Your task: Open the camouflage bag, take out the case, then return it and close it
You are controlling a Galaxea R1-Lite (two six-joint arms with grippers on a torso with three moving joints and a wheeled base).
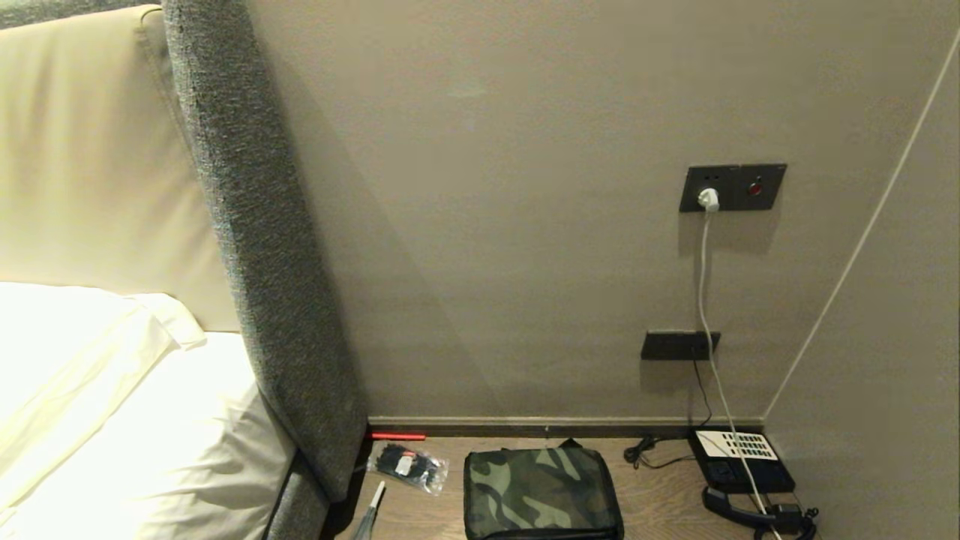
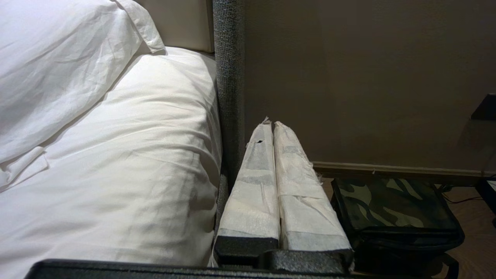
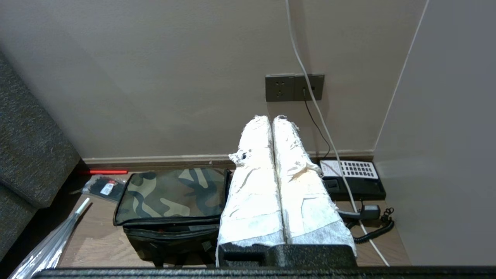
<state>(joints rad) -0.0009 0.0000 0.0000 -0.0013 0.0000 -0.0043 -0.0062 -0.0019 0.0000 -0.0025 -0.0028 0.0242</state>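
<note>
One camouflage bag [image 1: 541,491] flat on the wooden bedside surface [image 1: 660,502], zipped, top panel up, near the wall. No sight of the case. Just beside the bag toward the bed: one small clear packet [image 1: 410,466] of black items with a white label too small to read, one red strip [image 1: 396,436] along the baseboard, one clear plastic wrapper [image 3: 50,242] at the near edge. On the other side, apart from the bag: one black telephone [image 1: 739,459] with white keypad, handset off and lying beside it on a coiled cord. Two dark wall plates, upper [image 1: 733,187] with one white plug and cable hanging down across the phone, lower [image 1: 679,345]. No readable writing anywhere. Left gripper [image 2: 273,124] pressed closed, empty, level beside the grey headboard [image 1: 255,247] and white pillows [image 1: 97,390]. Right gripper [image 3: 272,118] likewise closed on nothing, above the bag's phone-side edge.
</note>
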